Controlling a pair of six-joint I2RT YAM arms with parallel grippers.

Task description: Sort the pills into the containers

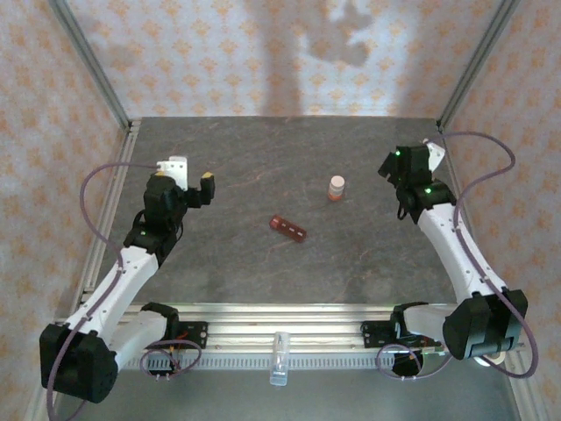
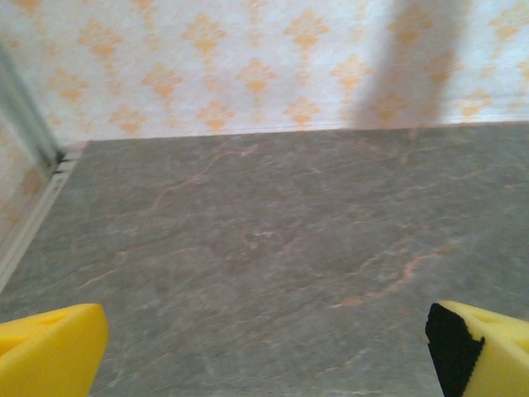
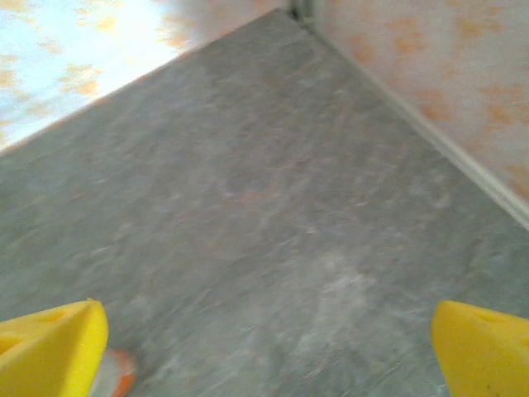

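Two other things are seen around the containers point(image 1: 289, 228), a dark reddish-brown strip of joined compartments laid at a slant on the grey table point(image 1: 263, 272). A small bottle point(image 1: 337, 187) with a white cap and an orange body is stood just beyond the strip and to its right, apart from it. A clear tube point(image 1: 279, 358) is laid across the rail point(image 1: 263, 317), well in front of the strip. What is held in the compartments cannot be made out at this size. The left gripper point(image 1: 192, 176) is held wide open and empty well to the left of the strip, and the right gripper point(image 3: 264, 351) is likewise spread wide and empty, well to its right. In the right wrist view a blurred white-and-orange shape point(image 3: 114, 374) is caught beside one yellow finger point(image 3: 50, 351). In the left wrist view grey table and a patterned wall point(image 2: 248, 66) are shown beyond the yellow tips.
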